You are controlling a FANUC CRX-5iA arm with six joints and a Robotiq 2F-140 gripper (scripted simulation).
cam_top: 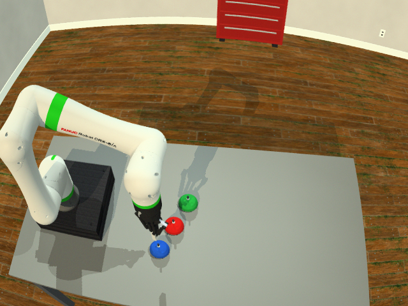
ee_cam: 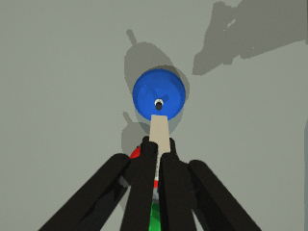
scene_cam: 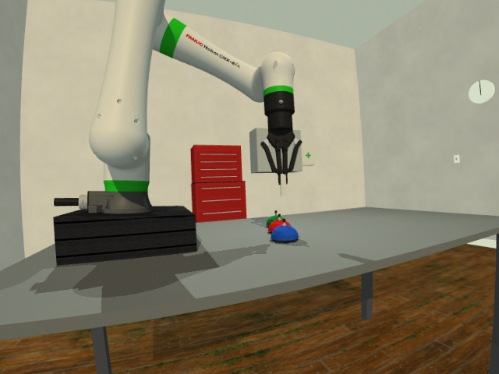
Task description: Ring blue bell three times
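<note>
The blue bell (cam_top: 159,249) (scene_cam: 284,234) (ee_cam: 159,93) sits on the grey table (cam_top: 269,213) (scene_cam: 362,237), nearest the front of a short row of three bells. Its small button (ee_cam: 158,103) stands up at the top of the dome. My gripper (cam_top: 153,234) (scene_cam: 281,188) (ee_cam: 158,127) is shut with nothing between the fingers. It points straight down and hangs well above the blue bell, clear of it. In the wrist view the fingertips sit just below the button.
A red bell (cam_top: 173,225) (scene_cam: 277,225) (ee_cam: 136,153) and a green bell (cam_top: 188,203) (scene_cam: 271,220) (ee_cam: 159,218) stand close behind the blue one. The arm's black base block (cam_top: 88,197) (scene_cam: 125,235) is at the table's left. A red tool chest (cam_top: 252,20) (scene_cam: 217,181) stands by the far wall.
</note>
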